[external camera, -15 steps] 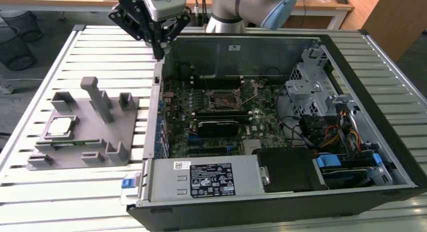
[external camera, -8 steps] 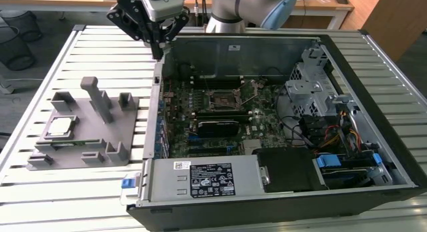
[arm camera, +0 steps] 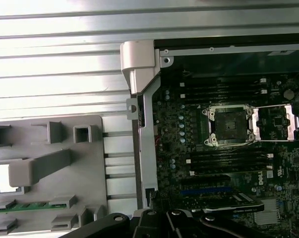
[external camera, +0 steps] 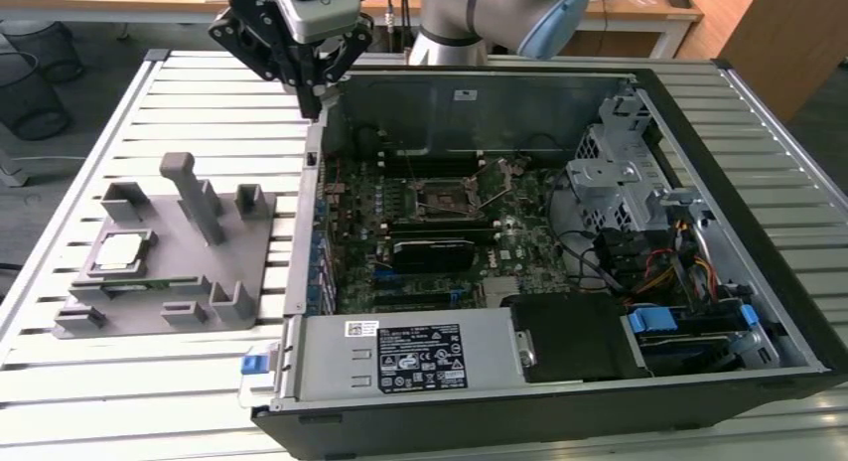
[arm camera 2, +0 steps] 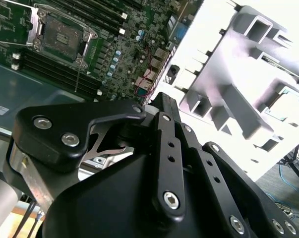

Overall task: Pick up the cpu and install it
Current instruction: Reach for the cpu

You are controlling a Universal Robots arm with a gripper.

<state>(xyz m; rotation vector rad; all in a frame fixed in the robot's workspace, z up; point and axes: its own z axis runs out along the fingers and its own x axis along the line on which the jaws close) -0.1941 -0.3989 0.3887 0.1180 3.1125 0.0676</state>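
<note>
The cpu [external camera: 122,250], a small silver square, lies flat in a pocket of the grey fixture tray [external camera: 199,272] on the exterior view's left. In the first wrist view the cpu [arm camera: 3,179] shows as a bright square, partly behind a post of the tray [arm camera: 40,134]. My gripper [external camera: 314,101] hangs above the far left corner of the open computer case, well away from the cpu, its fingers drawn together on nothing. Its black linkage [arm camera 2: 164,148] fills the near part of the second wrist view. The motherboard socket [external camera: 438,195] [arm camera: 230,126] [arm camera 2: 62,34] stands open with its metal frame lifted.
The open black computer case [external camera: 742,232] holds a power supply [external camera: 411,357] at the front and a metal drive cage [external camera: 617,173] on the exterior view's right. Everything rests on a slatted metal table [external camera: 79,382]. Wire baskets [external camera: 34,74] stand beyond it.
</note>
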